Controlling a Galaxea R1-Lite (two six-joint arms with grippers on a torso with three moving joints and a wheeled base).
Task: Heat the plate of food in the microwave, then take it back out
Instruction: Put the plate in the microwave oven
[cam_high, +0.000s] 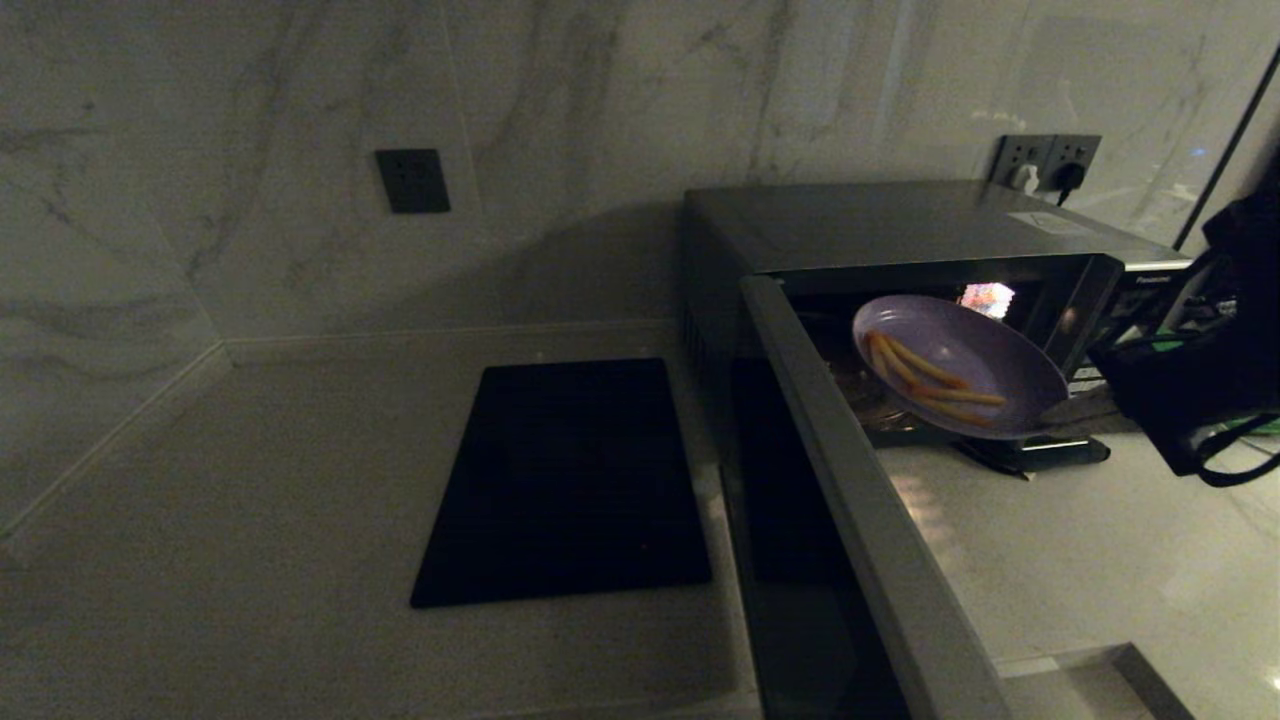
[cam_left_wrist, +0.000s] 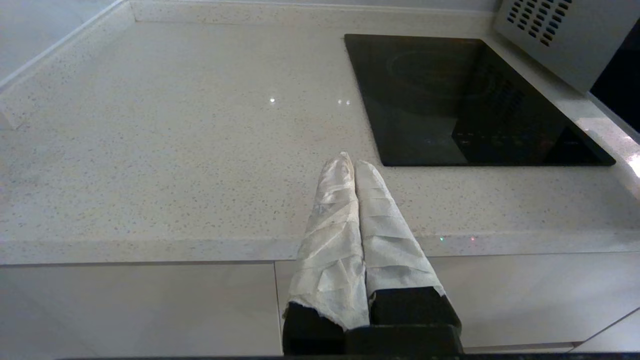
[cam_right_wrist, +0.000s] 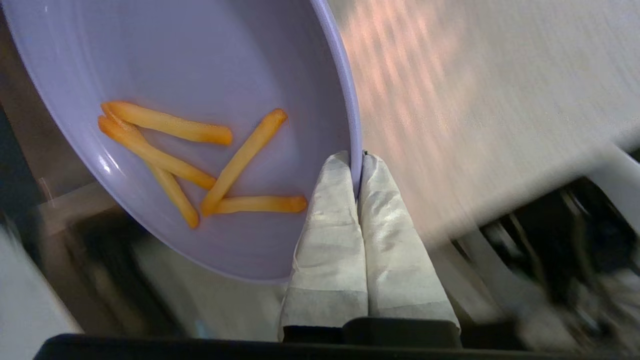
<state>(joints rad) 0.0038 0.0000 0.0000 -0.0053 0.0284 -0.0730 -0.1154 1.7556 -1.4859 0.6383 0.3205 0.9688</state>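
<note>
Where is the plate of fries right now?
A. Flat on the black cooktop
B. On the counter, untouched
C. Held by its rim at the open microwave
C: the right gripper pinches the plate of food by its rim, tilted, before the open microwave.

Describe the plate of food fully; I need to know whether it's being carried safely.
The plate of food is a small, shallow, pale-lavender round plate, smooth like plastic, holding five golden fries. It hangs in the air, tilted, before the open microwave. The right gripper is shut on its rim, one wrapped finger on each side. Nothing else touches it.
</note>
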